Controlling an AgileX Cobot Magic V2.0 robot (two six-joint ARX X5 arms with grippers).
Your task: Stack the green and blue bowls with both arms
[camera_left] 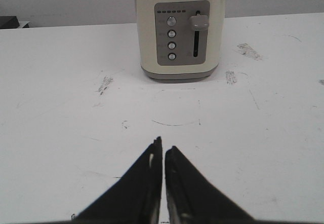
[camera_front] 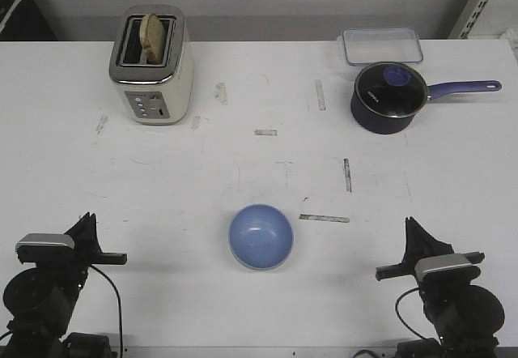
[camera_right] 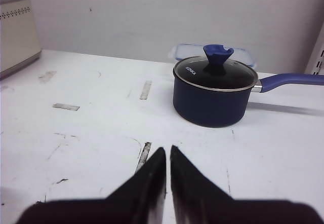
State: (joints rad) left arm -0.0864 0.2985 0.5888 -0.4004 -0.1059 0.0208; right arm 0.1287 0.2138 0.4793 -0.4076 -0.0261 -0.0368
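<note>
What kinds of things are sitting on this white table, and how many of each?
Bowls: 1, the blue bowl; no green one in view
Toasters: 1, cream toaster with bread in its slot
Saucepans: 1, dark lidded saucepan
Clear lidded containers: 1, container behind the pan
Total: 4

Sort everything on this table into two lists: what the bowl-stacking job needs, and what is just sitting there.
For the job:
- glossy periwinkle blue round bowl, near the table's front middle
- left gripper, shut and empty
- right gripper, shut and empty

Just sitting there:
- cream toaster holding bread
- dark lidded saucepan with purple handle
- clear plastic container
</note>
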